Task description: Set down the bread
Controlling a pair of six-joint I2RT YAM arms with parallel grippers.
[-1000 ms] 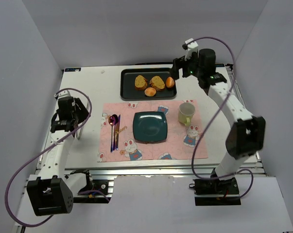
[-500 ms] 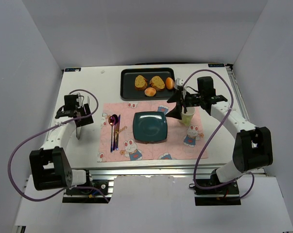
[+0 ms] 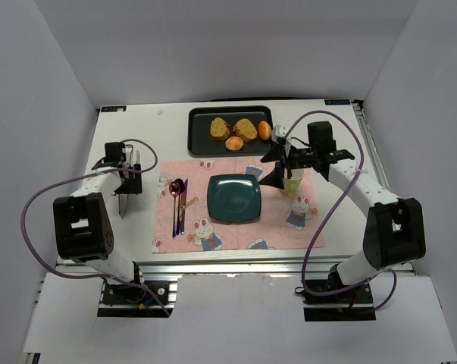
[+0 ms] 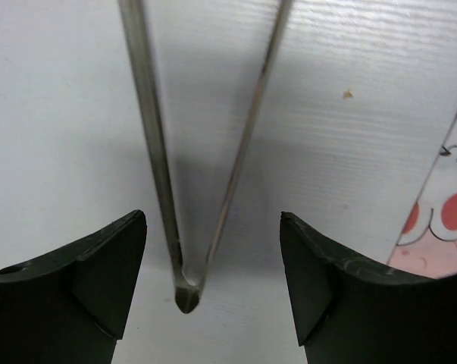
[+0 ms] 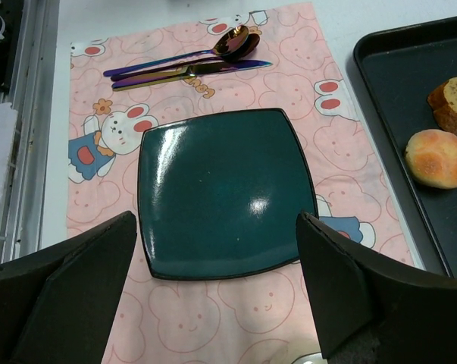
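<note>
The bread (image 3: 219, 128) lay on the black tray (image 3: 201, 144) at the far side, left of a 2nd slice (image 3: 245, 128). The right gripper (image 5: 215, 227) hovered spread just right of the teal plate (image 5: 213, 189). The left gripper (image 4: 213, 243) stood spread either side of metal tongs (image 4: 156, 189), not touching them.

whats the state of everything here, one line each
left bread slice: on the tray, untouched
right bread slice: on the tray, untouched
buns: on the tray
teal plate: empty, on the placemat
cup: upright
tongs: flat on the table, arms spread
left jaws: open around the tongs' hinge end
right jaws: open, empty, above the placemat
</note>
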